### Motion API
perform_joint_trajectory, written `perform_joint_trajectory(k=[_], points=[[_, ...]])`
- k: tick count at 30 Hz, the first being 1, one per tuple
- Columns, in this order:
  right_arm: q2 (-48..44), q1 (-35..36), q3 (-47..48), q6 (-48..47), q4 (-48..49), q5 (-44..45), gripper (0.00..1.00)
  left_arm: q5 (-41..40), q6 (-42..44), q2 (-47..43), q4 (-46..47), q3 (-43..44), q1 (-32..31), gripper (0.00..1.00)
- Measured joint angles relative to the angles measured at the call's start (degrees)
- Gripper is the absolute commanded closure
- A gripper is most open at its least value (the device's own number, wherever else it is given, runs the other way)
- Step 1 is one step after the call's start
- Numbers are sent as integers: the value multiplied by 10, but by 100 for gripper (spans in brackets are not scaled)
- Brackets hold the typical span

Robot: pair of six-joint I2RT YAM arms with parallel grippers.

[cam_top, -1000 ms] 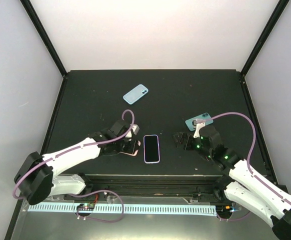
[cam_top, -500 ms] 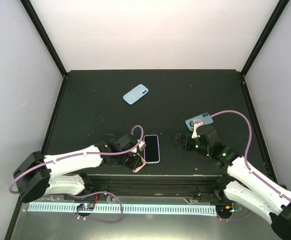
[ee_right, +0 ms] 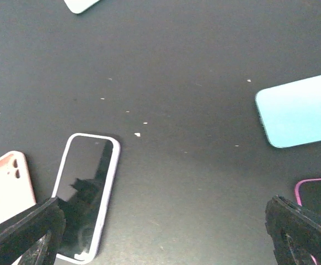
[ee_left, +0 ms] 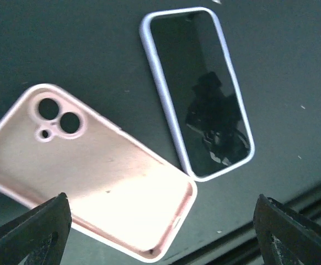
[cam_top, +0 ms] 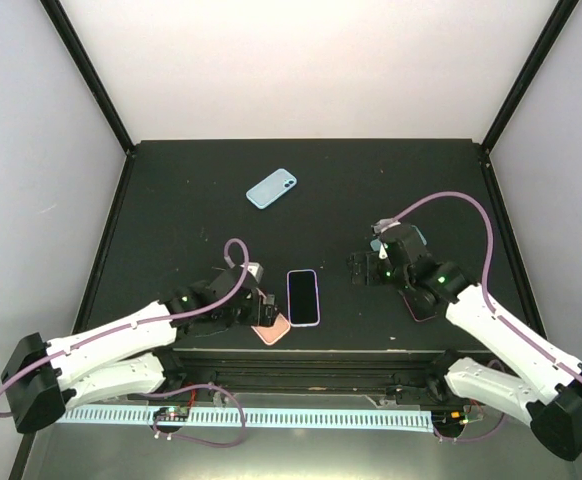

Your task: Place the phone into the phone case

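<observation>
The phone (cam_top: pixel 303 296) lies face up near the table's front edge, with a dark screen and a lilac rim; it also shows as the phone (ee_left: pixel 196 91) and the phone (ee_right: pixel 86 196) in the wrist views. A pink phone case (ee_left: pixel 89 171) lies hollow side up beside it on the left, one corner almost touching the phone's lower end, and appears as the pink case (cam_top: pixel 271 328) from above. My left gripper (ee_left: pixel 163 237) hangs open over the case with nothing between its fingers. My right gripper (ee_right: pixel 163 234) is open and empty, hovering right of the phone over bare table.
A light blue phone-shaped slab (cam_top: pixel 271 188) lies at the back middle. A teal one (ee_right: pixel 301 110) lies near my right arm, and a dark item with a magenta rim (ee_right: pixel 317 193) sits just in front of it. The table's front edge (ee_left: pixel 293 201) runs close to the pink case.
My left gripper carried the pink case right and toward the front edge, set it down beside the phone, then opened and let go. The right arm drew back slightly, still open.
</observation>
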Motion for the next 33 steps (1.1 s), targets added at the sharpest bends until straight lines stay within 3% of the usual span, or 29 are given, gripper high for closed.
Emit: perform_joint_trajectory(k=[7,19,27,33], points=[[42,-55,21,-27,-37,26,0,-64,-75,-28,-30,-40,26,8],[71,-246,-37,-22,-8,-58,0,-93,-142,-51,-41,-106,33,8],[113,-342,-71,38,10,-82,0,-103,-151,-59,-14,-137,36,8],[155,-373,-106,95,36,-80,0,-105,-153,-62,12,-157,40,8]])
